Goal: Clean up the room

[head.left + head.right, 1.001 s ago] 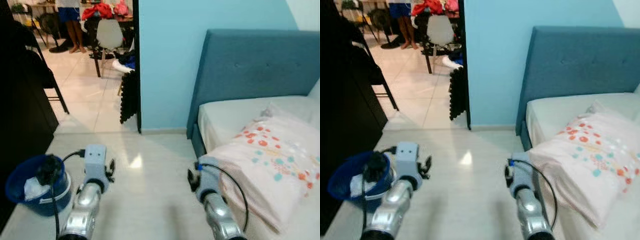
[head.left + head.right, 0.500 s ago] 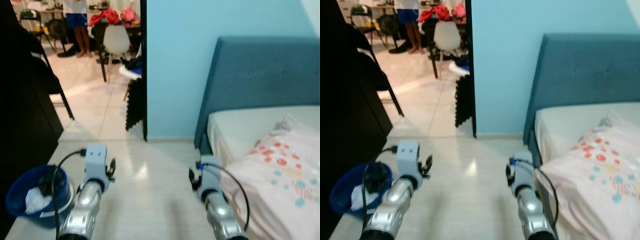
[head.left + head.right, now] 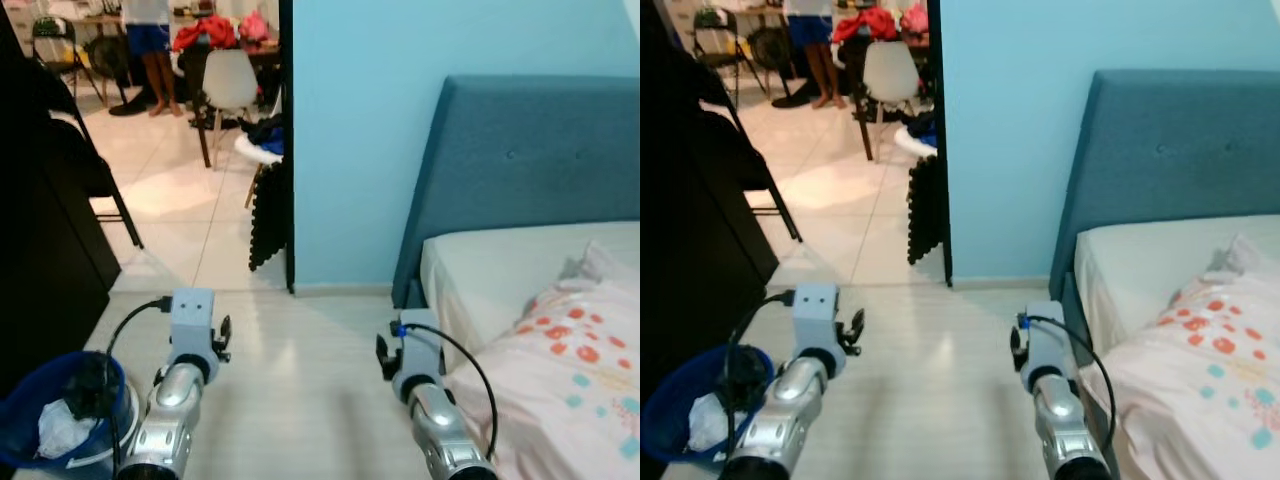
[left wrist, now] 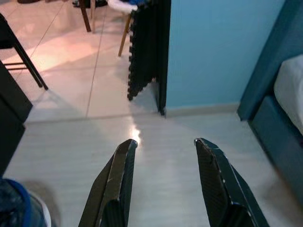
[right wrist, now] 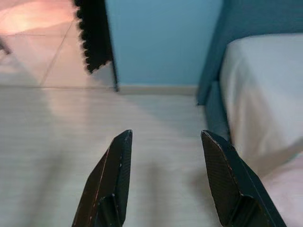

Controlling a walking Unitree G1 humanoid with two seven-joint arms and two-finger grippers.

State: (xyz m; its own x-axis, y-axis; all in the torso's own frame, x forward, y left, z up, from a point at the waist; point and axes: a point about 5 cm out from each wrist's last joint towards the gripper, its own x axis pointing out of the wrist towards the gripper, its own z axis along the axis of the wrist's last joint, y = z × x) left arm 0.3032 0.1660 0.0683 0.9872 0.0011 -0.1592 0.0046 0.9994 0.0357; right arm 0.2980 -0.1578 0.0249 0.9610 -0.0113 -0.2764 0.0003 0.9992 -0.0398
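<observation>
A blue bucket [image 3: 50, 425] with crumpled white waste and a black item in it stands on the pale floor at my lower left, beside my left arm [image 3: 178, 385]. On the bed [image 3: 490, 265] to my right lies a pale pillow with red and teal dots [image 3: 585, 365], close to my right arm [image 3: 430, 415]. Both arms are held forward and low over bare floor. My left gripper [image 4: 164, 141] is open with nothing between its fingers. My right gripper [image 5: 165, 133] is open too, with the bed's edge [image 5: 215, 118] just beside it.
A teal headboard [image 3: 530, 170] and a light blue wall [image 3: 350, 130] stand ahead. Black foam mats [image 3: 268, 215] lean at the doorway. Dark furniture [image 3: 40, 250] lines the left. In the far room are a white chair [image 3: 225, 78] and a standing person [image 3: 148, 55].
The whole picture has shifted: the bucket has slid toward the lower left and the pillow toward the lower right, so the camera has moved forward. Both arms keep their pose.
</observation>
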